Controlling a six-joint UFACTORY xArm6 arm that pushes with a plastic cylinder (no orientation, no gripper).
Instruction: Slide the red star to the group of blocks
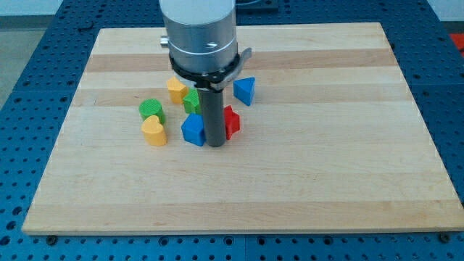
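Now my tip (215, 144) rests on the board (326, 181), between the blue block (193, 130) and the red star (230, 121), touching both. Up-left stand a green block (192, 101), a yellow hexagon, a yellow heart and a green cylinder (151, 109). A blue triangle (245, 90) stands up-right. The rod has no fingers.

A wooden board (290, 181) holds a tight cluster of small blocks left of centre, in its upper half, and my tip (215, 145) rests on the board at the cluster's lower edge, wedged between a blue block (193, 130) on the view's left and the red star (230, 122) on the view's right, touching or nearly touching both. Above them a green block (191, 101), a yellow block (175, 89) and a blue triangular block (245, 90) close off the way toward the view's top, while a green cylinder (151, 110) and a yellow heart (154, 131) stand near the blue block toward the view's left. Bare wood lies open along the view's bottom and across the whole right side.
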